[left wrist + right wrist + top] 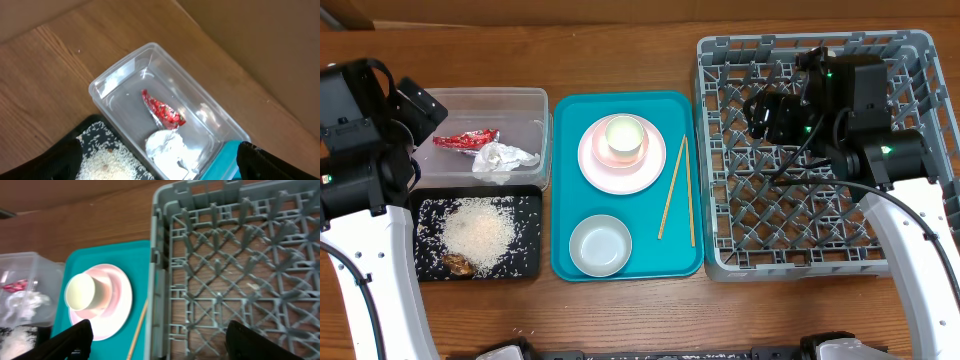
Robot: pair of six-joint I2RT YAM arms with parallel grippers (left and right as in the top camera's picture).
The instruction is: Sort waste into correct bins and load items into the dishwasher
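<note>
**Both end effectors released above the bench**

The left end effector (159, 150) is held spread wide, empty, over the clear tub (102, 82), in which the red wrapper (162, 111) and napkin (170, 150) are lodged. Rice (480, 228) is spread in the black tray (532, 200) alongside. The right end effector (160, 327), likewise released, is poised over the left edge of the dish rack (225, 255). Only overhead are chopsticks (675, 190), cup (625, 135), plate (595, 168) and small bowl (600, 245) shown together on the teal tray (562, 180), hemmed by tub and rack.
</note>
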